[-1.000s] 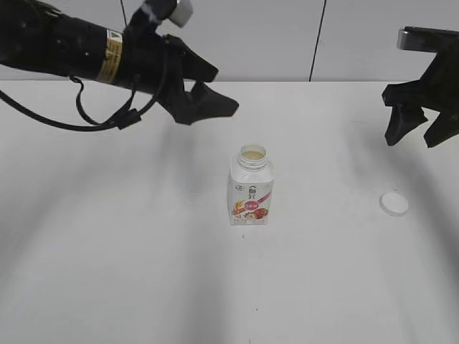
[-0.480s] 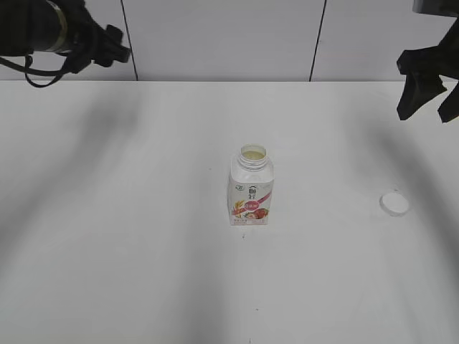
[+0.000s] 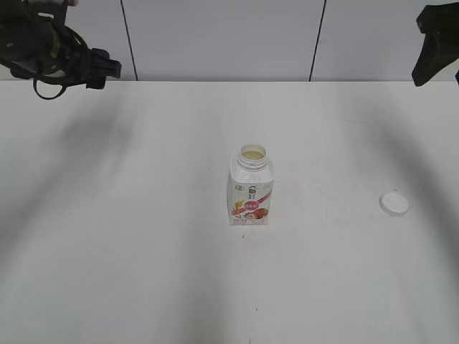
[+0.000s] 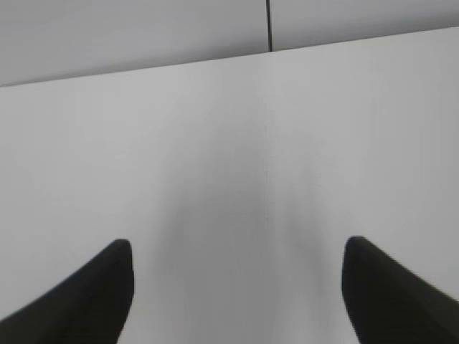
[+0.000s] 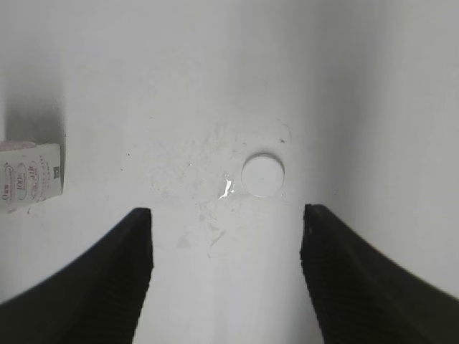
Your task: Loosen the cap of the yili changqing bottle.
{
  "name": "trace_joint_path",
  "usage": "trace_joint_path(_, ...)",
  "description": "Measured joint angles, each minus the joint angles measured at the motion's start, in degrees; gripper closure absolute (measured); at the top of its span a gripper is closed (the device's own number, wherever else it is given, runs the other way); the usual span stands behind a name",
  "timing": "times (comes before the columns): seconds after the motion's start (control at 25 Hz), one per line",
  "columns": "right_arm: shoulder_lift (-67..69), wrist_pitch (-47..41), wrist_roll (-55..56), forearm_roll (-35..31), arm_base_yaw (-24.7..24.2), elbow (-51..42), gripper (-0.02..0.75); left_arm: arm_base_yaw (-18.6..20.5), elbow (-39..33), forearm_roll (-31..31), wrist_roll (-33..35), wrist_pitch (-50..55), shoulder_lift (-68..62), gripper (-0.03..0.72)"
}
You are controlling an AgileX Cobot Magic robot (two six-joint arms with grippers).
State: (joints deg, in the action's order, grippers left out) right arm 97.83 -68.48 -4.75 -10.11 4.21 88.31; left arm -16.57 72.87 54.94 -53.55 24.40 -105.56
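Already uncapped, by the look of it: yili changqing bottle (image 3: 251, 188) upright mid-table (image 3: 143, 251), neck open, pale contents visible in the mouth. Cap (image 3: 394, 203) flat on the table well to the bottle's right, apart from it, not touching anything.

Left gripper (image 4: 237, 294) up at the far left edge of the exterior view, jaws spread wide, empty, only bare table beneath. Right gripper (image 5: 226, 276) high at the far right, jaws likewise spread and empty; cap (image 5: 262, 174) just ahead between the fingertip lines, bottle edge (image 5: 30, 176) off to its left.

Key relation: cap on the right arm's side, nearly straight below and ahead of it; bottle between both arms, vertical axis, well away from either. Right arm clearly nearer the cap.

Judgement: loosening step looks done, nothing gripped, both arms clear of the work.
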Motion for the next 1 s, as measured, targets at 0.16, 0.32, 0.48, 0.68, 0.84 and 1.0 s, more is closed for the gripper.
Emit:
trace_joint_path(0.16, -0.58, -0.82, 0.0, 0.0, 0.0, 0.48, 0.224, -0.18, 0.0, -11.18, 8.15, 0.34, 2.02, 0.144)
trace_joint_path(0.32, -0.84, -0.97, 0.0, 0.0, 0.0, 0.48, 0.224, -0.18, 0.0, -22.81, 19.05, 2.7, 3.61, 0.144)
trace_joint_path(0.48, -1.44, -1.13, 0.0, 0.0, 0.0, 0.48, 0.224, -0.18, 0.29, -30.61, 25.95, 8.48, 4.19, 0.144)
trace_joint_path(0.68, -1.51, -1.19, 0.0, 0.05, 0.0, 0.48, 0.224, -0.18, 2.99, -39.98, 33.94, 16.91, 4.19, 0.144)
trace_joint_path(0.84, -1.53, -1.25, 0.0, 0.05, 0.0, 0.48, 0.224, -0.18, 6.24, -42.53, 35.51, 21.81, 4.19, 0.144)
trace_joint_path(1.0, -1.58, -1.25, 0.0, 0.05, 0.0, 0.48, 0.224, -0.18, 8.48, -44.24, 35.85, 26.08, 4.19, 0.144)
